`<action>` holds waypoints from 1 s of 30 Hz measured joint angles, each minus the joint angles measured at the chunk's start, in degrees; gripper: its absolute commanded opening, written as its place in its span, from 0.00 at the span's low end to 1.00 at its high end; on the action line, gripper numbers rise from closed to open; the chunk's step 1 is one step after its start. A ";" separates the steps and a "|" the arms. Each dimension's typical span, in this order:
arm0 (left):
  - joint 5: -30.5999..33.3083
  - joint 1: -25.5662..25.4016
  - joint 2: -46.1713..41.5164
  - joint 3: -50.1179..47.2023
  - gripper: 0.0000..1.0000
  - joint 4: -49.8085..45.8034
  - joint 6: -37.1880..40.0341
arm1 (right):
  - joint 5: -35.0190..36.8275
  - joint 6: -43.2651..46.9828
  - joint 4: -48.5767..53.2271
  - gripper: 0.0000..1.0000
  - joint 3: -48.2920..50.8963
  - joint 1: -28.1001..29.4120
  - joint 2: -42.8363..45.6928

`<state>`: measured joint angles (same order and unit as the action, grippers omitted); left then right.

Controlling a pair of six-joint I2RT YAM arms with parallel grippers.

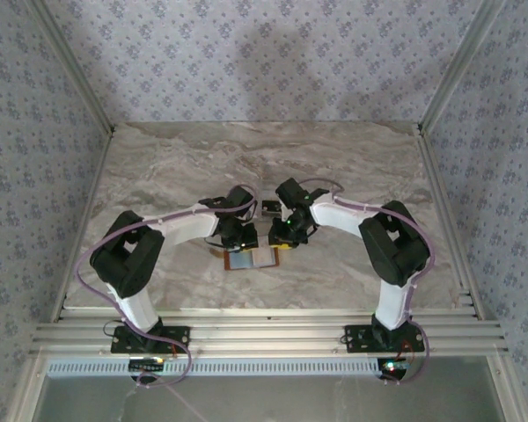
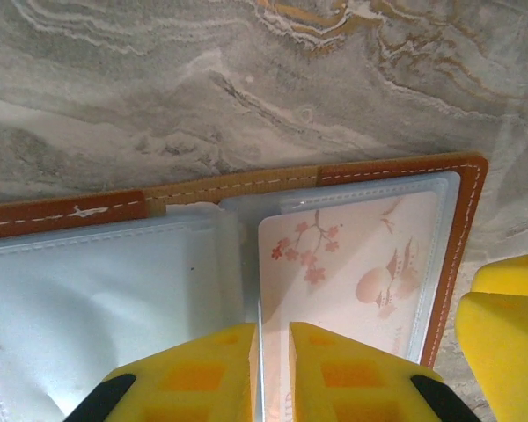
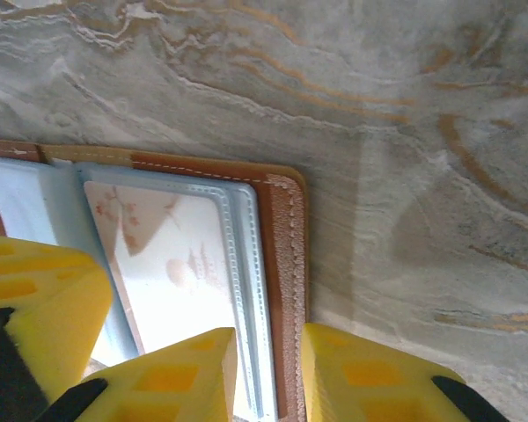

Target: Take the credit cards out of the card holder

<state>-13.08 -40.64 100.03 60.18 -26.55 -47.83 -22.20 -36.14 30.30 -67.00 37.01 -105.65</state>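
- Walls papered in a small blue-grey floral print closed in the back and both sides of the cell.
- A marble-patterned table, grey with rusty veins, filled the floor of it, with aluminium rails along its near edge.
- The left arm and the right arm reached in from the near edge and met around the middle of the table.
- The card holder lay open and flat near the table's centre, a little toward the near edge. Its brown stitched border framed pale grey-blue pockets.
- The right gripper stood over the holder's right edge with one yellow finger on each side of the stitched border, partly open and not clamped on that edge.
- The left gripper stood over the holder's middle with its yellow fingers drawn nearly together, leaving only a slit. The left edge of a card ran into that slit. Whether it was pinched I cannot tell.
- The pink card, whitish with blossom and pagoda prints, sat inside the right-hand clear pocket.
- A small dark rectangle lay on the table just beyond the two grippers, too small to identify.
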 measured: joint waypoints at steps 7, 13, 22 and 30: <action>0.37 0.00 0.00 0.00 0.16 0.00 -0.02 | -0.07 0.00 -0.33 0.28 -2.32 0.63 -0.33; 0.46 0.00 0.00 0.00 0.16 0.00 0.00 | 0.61 0.00 -0.22 0.28 -2.58 0.76 -2.62; 0.39 0.00 0.00 0.00 0.17 0.00 -0.02 | 2.25 0.61 -0.02 0.28 -2.56 1.40 -3.52; -1.25 0.00 0.00 0.35 0.17 0.26 -0.04 | 3.37 0.87 -0.57 0.28 0.13 1.55 -1.62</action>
<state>-14.33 -40.64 100.03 60.53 -26.28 -47.88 -18.83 -35.27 29.74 -66.87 38.57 -107.26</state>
